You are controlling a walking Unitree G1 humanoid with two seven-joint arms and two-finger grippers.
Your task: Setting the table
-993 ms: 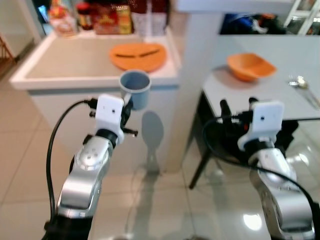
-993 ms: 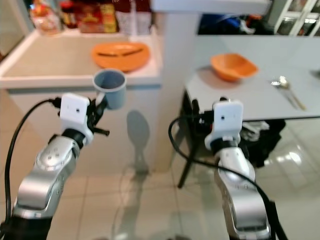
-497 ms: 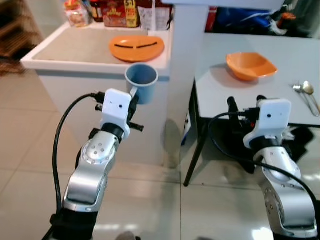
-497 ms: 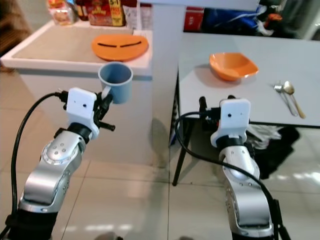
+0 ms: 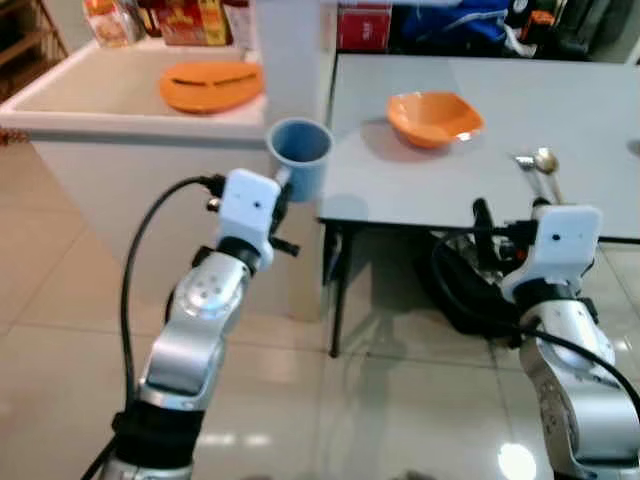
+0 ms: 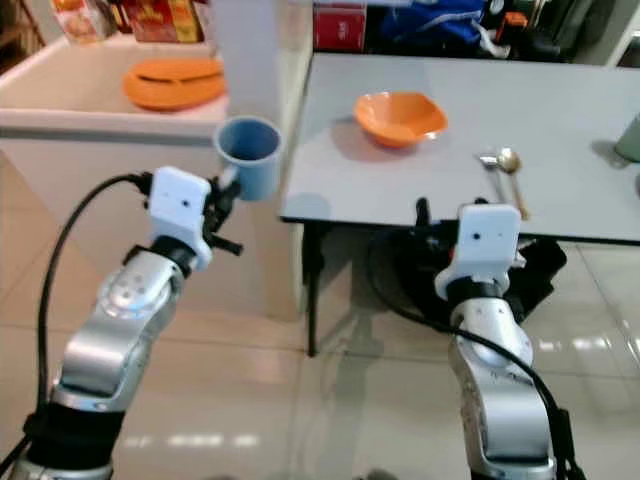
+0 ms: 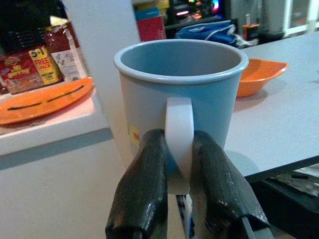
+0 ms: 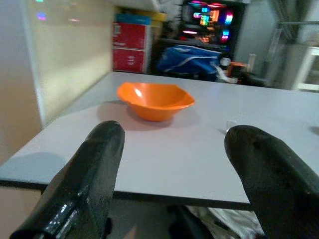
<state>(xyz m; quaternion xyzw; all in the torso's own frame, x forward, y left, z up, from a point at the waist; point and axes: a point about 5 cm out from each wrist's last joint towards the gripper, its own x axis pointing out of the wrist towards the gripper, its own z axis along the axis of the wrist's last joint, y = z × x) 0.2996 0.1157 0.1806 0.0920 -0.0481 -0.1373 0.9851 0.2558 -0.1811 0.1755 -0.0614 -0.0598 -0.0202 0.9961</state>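
Observation:
My left gripper (image 7: 180, 164) is shut on the white handle of a blue mug (image 5: 301, 157), holding it upright in the air just off the near left corner of the grey dining table (image 5: 560, 160). An orange bowl (image 5: 434, 117) sits on that table, with a fork and spoon (image 5: 538, 170) to its right. My right gripper (image 8: 172, 174) stands open just in front of the table's front edge, nothing between its fingers. An orange plate (image 5: 210, 86) with two dark sticks on it lies on the white counter (image 5: 90, 105) to the left.
A white pillar (image 5: 290, 50) rises between counter and table. Food packets (image 5: 190, 20) line the counter's back. Dark bags (image 5: 470, 290) lie under the table. Glossy tiled floor (image 5: 380, 400) stretches in front. A pale green object (image 6: 628, 140) sits at the table's far right edge.
The camera has swung right, so the table now fills more of the view and the counter has slid left. The mug stays in my left gripper, now close to the table's corner.

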